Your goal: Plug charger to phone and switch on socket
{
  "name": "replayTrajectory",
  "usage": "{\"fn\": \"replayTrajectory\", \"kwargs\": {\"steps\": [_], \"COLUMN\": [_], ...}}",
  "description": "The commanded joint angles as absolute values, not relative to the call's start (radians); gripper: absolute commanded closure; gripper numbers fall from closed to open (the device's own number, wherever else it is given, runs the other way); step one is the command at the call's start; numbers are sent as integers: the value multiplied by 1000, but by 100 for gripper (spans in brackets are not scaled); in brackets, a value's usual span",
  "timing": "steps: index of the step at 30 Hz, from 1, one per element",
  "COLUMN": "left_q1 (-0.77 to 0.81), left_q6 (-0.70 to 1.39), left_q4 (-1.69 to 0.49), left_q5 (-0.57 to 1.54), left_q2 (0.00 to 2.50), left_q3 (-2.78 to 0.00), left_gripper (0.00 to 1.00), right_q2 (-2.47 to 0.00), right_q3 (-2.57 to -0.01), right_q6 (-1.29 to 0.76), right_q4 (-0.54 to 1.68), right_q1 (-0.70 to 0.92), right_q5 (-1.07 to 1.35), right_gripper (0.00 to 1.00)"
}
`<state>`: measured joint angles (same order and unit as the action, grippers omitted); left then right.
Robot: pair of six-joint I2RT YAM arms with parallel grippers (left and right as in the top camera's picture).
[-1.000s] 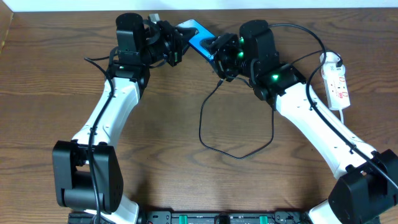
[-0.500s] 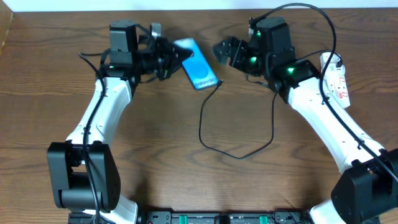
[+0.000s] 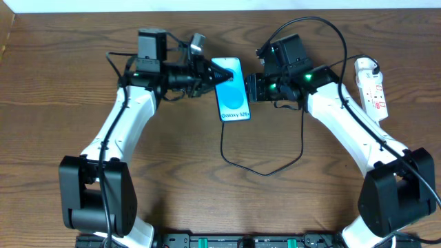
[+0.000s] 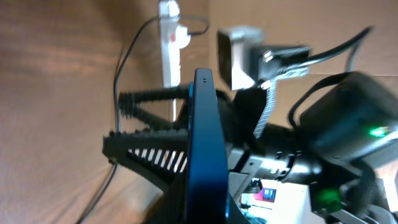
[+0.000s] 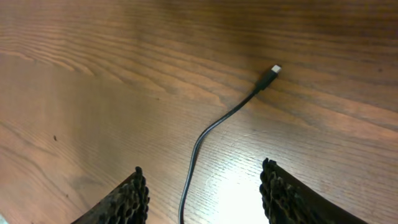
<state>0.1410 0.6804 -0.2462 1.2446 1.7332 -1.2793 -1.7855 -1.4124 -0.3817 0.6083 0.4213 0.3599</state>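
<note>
My left gripper (image 3: 215, 77) is shut on the phone (image 3: 232, 89) and holds it by its left edge, blue screen up, above the table. In the left wrist view the phone (image 4: 204, 137) shows edge-on between the jaws of the left gripper (image 4: 208, 202). My right gripper (image 3: 250, 87) is open and empty beside the phone's right edge. In the right wrist view the open gripper (image 5: 205, 193) straddles the charger's black cable (image 5: 205, 134), whose plug tip (image 5: 273, 70) lies loose on the wood. The cable (image 3: 224, 148) loops below the phone. The socket (image 3: 372, 86) lies at the far right.
The socket strip also shows behind the phone in the left wrist view (image 4: 171, 50). The right arm's body (image 4: 339, 134) stands close behind the phone. The cable loop (image 3: 265, 172) lies on the wooden table (image 3: 172, 179) between the arms.
The left gripper has turned the phone lengthwise and carried it right and toward the front. The right gripper has come toward the front and sits beside the phone's right edge.
</note>
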Motion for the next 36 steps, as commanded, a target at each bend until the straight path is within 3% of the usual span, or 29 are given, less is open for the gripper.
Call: {"fn": "replayTrajectory", "kwargs": {"steps": [1, 23, 36], "left_q1": [163, 165, 196], "left_q6": [662, 757, 757], "left_q4": [-336, -355, -358], "left_q5": [1158, 1084, 1090], "left_q2": [1717, 1718, 1718], "left_q3": [-1279, -1279, -1279], "left_gripper": [93, 93, 93], "right_q2": [-1783, -1785, -1785], "right_q3": [-1411, -1411, -1411], "right_q6": [-361, -518, -522], "right_q4": [595, 506, 431], "right_q1": [428, 525, 525], "right_q5": [389, 482, 559], "right_gripper": [43, 54, 54]}}
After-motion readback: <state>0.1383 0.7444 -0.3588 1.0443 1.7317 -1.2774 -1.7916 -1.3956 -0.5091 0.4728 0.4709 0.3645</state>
